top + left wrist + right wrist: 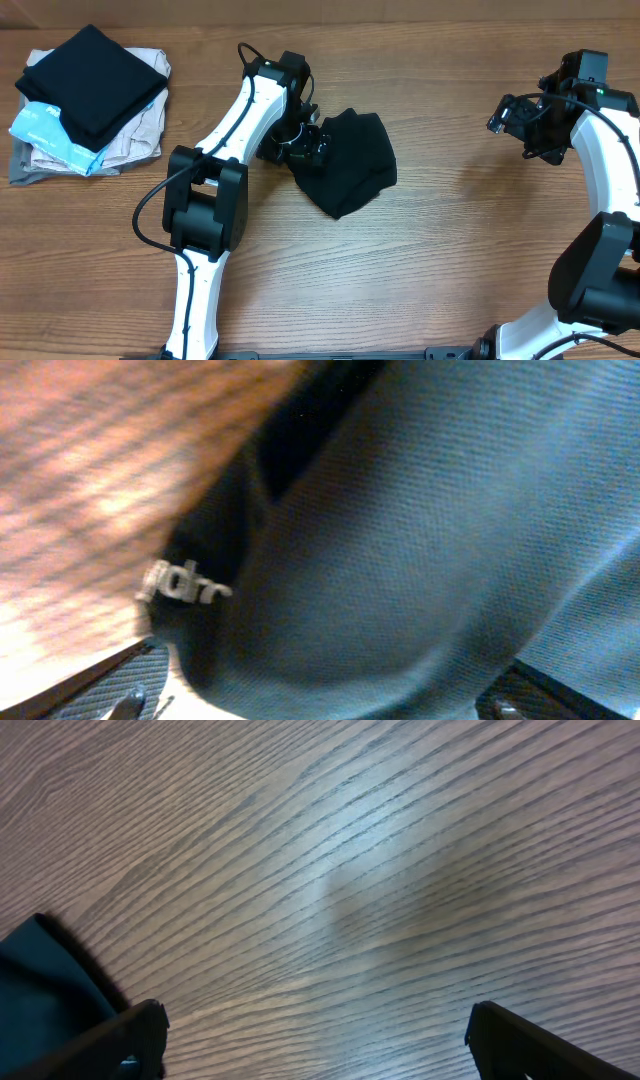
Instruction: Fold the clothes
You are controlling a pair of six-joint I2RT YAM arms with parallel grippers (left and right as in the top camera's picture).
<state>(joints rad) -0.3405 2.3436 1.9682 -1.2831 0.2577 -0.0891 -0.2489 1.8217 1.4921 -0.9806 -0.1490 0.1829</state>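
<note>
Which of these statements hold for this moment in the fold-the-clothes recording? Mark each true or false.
1. The left gripper is at the left edge of the black shirt. True.
2. The right gripper is holding a corner of the shirt. False: it is open over bare table, well apart from the shirt.
3. A stack of folded garments lies at the upper left of the overhead view. True.
4. The shirt is spread flat with both sleeves out. False: it lies bunched in a compact heap.
5. A light-blue piece tops the stack. False: a black folded garment is on top, and the light blue only peeks out beneath it.
</note>
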